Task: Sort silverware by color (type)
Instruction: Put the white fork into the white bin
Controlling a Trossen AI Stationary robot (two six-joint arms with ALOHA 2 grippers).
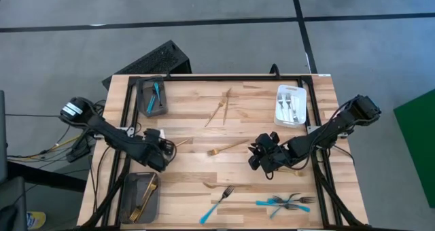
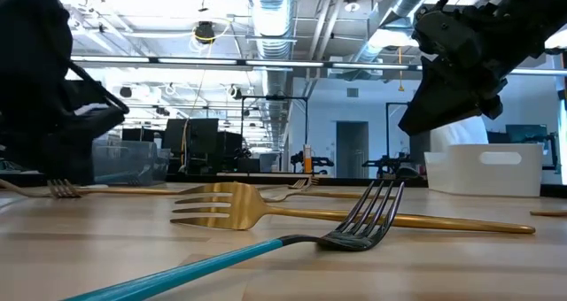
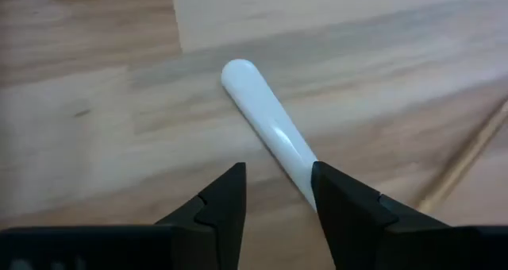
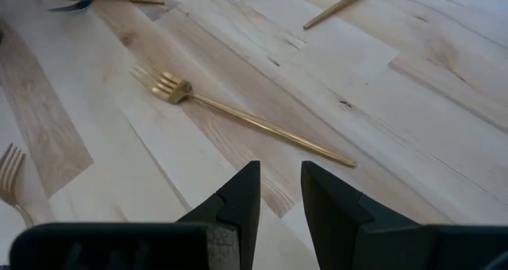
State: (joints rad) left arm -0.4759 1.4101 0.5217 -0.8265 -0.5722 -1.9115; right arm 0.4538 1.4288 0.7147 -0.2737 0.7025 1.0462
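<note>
Watch the left grip: your handle sits off-centre and could skate out.

Your left gripper (image 3: 278, 202) is low over the table (image 1: 251, 98), jaws part open and empty, with a pale handle (image 3: 266, 123) running up to the inside of one finger (image 3: 349, 214); close now and it may pinch the edge only. It looks white, though I can't be sure. Your right gripper (image 4: 279, 194) hovers nearly closed and empty, the gold fork (image 4: 246, 121) lying just ahead of its tips.
</note>
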